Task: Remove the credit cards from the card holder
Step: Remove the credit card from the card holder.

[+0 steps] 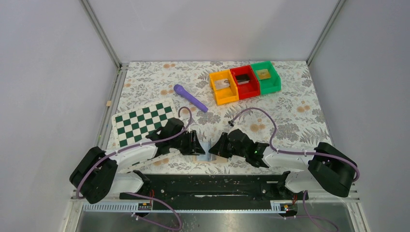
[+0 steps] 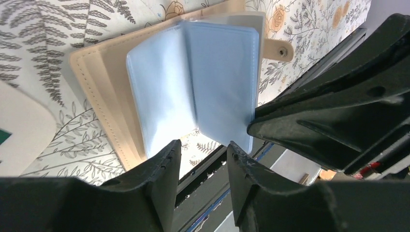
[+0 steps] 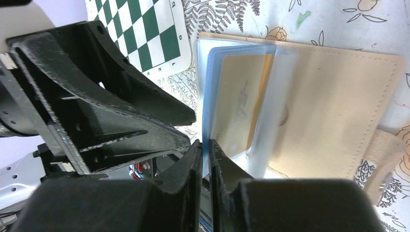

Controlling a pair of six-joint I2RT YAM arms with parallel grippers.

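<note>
The tan card holder (image 2: 104,92) lies open on the flowered tabletop at the near edge, its light blue plastic sleeves (image 2: 212,72) fanned upward. In the top view only a sliver of the card holder (image 1: 207,155) shows between the two grippers. A gold credit card (image 3: 239,104) sits inside one blue sleeve (image 3: 212,96). My right gripper (image 3: 207,147) is shut on that sleeve's lower edge. My left gripper (image 2: 203,147) stands open just below the sleeves, with nothing between its fingers. The two grippers face each other, left gripper (image 1: 196,144) and right gripper (image 1: 218,146).
A green-and-white checkered board (image 1: 142,121) lies behind the left arm. A purple pen-like object (image 1: 190,97) lies mid-table. Orange (image 1: 216,92), red (image 1: 239,71) and green (image 1: 272,72) bins stand in a row at the back right. The black base rail (image 1: 208,186) runs along the near edge.
</note>
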